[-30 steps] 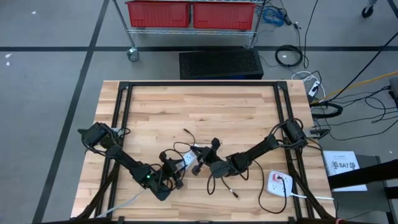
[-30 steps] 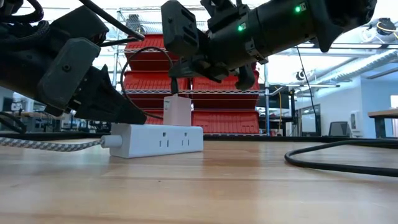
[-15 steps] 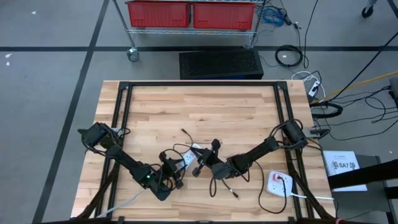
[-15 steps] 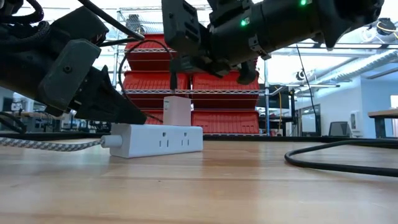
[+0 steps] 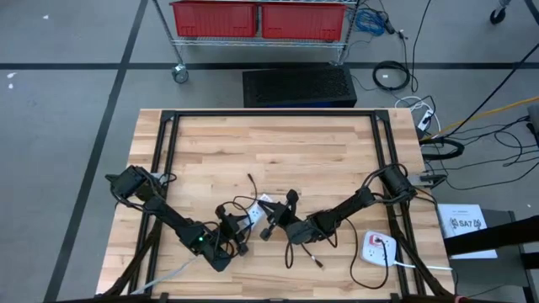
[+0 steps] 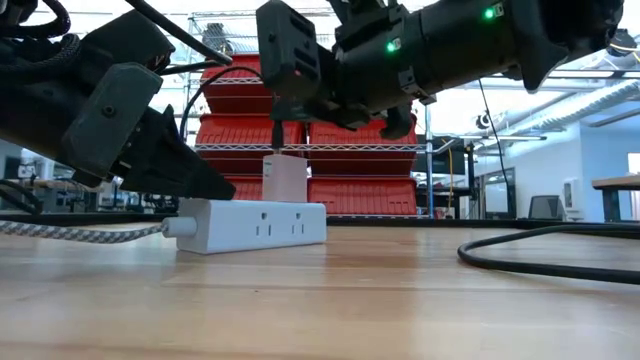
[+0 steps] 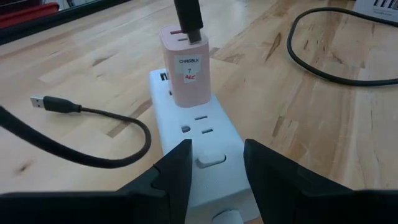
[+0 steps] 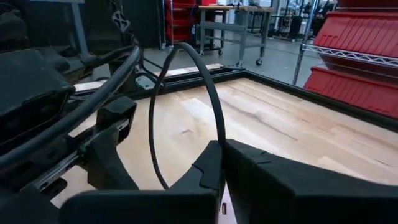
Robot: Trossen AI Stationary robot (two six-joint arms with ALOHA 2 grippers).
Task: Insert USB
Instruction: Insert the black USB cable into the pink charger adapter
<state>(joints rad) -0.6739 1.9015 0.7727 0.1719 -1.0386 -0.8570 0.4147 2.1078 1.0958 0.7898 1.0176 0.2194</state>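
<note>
Nearest to us in the left wrist view, the left gripper (image 7: pixel 214 171) has its 2 fingers (image 7: pixel 174 174) apart, straddling the near end of the white power strip (image 7: pixel 199 140), 1 on each side; we cannot tell whether they press its sides. Just ahead of these fingers the pink charger block (image 7: pixel 185 68) stands upright in the strip, its port face up.

Right above that block hangs the USB plug (image 6: pixel 277 133), pointing down, its tip at the top face, where the left wrist view shows it as a dark stub. The right gripper (image 6: pixel 290 95) has its fingers together, pinched on the cable just behind the plug. We judge the plug is at the port but not yet seated.

The plug is small, light and rigid, while its black cable (image 8: pixel 186 112) is springy and loops up from the fingers, so it will tug sideways. We would hold close to the plug shell, as now, to stop it pivoting. The shell is smooth and could slip under push. The strip is light and would slide on the worktop (image 5: pixel 278 151), so bracing it matters.

Farther from the left fingers, a second loose USB end (image 7: pixel 53 104) lies flat on the wood.
</note>
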